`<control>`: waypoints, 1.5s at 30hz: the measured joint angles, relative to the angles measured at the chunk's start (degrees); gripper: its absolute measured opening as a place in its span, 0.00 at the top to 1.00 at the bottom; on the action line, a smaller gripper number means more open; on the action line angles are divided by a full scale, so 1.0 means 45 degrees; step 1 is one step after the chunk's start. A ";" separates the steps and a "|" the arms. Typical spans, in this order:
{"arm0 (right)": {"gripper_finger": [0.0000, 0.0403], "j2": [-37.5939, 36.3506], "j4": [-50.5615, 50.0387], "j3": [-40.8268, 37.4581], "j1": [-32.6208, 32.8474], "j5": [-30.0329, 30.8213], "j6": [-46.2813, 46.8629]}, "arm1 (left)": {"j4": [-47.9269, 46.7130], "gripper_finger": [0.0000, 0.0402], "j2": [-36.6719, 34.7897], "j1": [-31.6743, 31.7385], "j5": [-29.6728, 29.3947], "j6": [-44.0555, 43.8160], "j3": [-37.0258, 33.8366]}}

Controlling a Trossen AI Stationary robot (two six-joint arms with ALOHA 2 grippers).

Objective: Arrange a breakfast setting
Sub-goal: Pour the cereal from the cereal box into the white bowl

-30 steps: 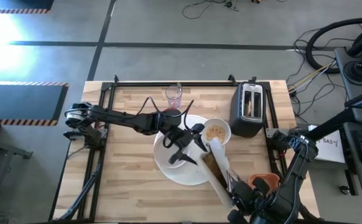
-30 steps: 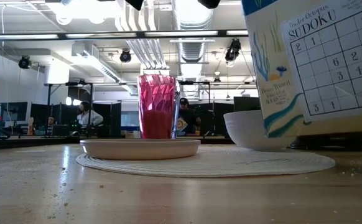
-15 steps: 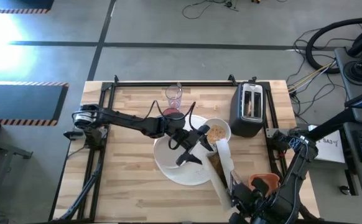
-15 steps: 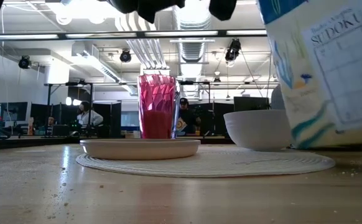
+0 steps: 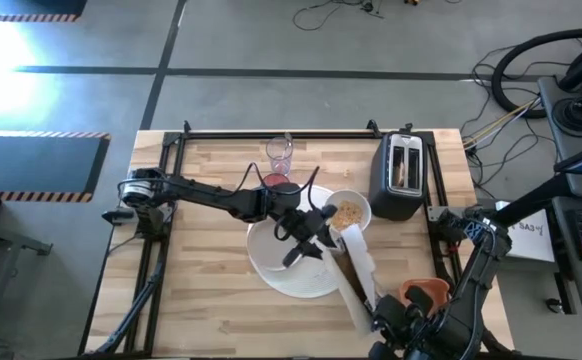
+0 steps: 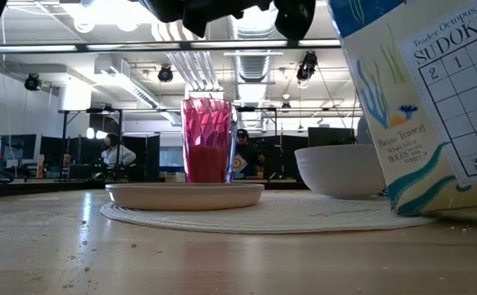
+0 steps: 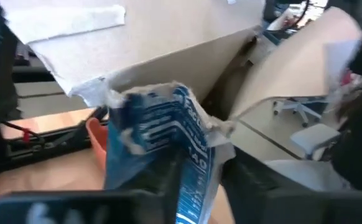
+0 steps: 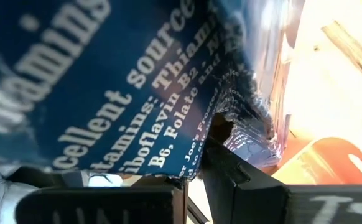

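A blue-and-white cereal box [image 5: 357,266] hangs tilted over the table's middle, held by my right gripper, its open top by the small white bowl [image 5: 349,212], which holds cereal. My left gripper [image 5: 318,226] reaches level from the table's left and is closing on the box's top. My right gripper [image 5: 379,312] is shut on the box's near end. The bowl sits by the large white plate [image 5: 276,262]. In the low view the pink tumbler [image 6: 208,139] stands behind a smaller plate [image 6: 185,195]. My left gripper is closing on a torn blue-and-white flap [image 7: 190,140] at the box's open top between its two fingers, coming level from the table's left. The brown inner flaps stand open beyond it. My right gripper pinches a blue printed edge of the box [image 8: 231,134] at its near end, slanting down from above. The box is tilted between the two grippers; its lower corner [image 6: 415,206] is close to the table.
A black two-slot toaster [image 5: 399,175] stands at the far right of the table. An orange-red tray [image 5: 426,293] lies near the right front corner beside my right arm. A clear glass [image 5: 280,156] stands at the far middle. Bare wood shows on the left.
My left gripper has moved toward the table's right and a little down to the box's open top, rolled somewhat, and is closing on the flap. The box has swung in the low view, tipping and then coming lower and more tilted. My right arm has kept still.
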 joint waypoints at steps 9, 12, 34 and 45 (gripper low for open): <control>0.94 0.0000 -0.0110 0.0005 0.0000 0.0090 0.0015 | -0.0366 0.99 -0.0291 -0.0020 0.1466 -0.0766 -0.0029; 0.94 0.0000 -0.0110 0.0005 -0.0007 0.0231 0.0046 | -0.1149 1.00 -0.0641 -0.0039 0.1442 -0.0795 -0.0029; 0.94 0.0010 0.1667 -0.0010 -0.2190 0.1254 -0.2695 | -1.0441 1.00 -0.4658 -0.0759 -0.2106 0.1090 -0.0209; 0.94 0.0010 0.4147 -0.0010 -0.3678 0.0561 -0.6777 | -1.2584 1.00 -0.6240 -0.1559 -0.3623 0.0668 -0.0233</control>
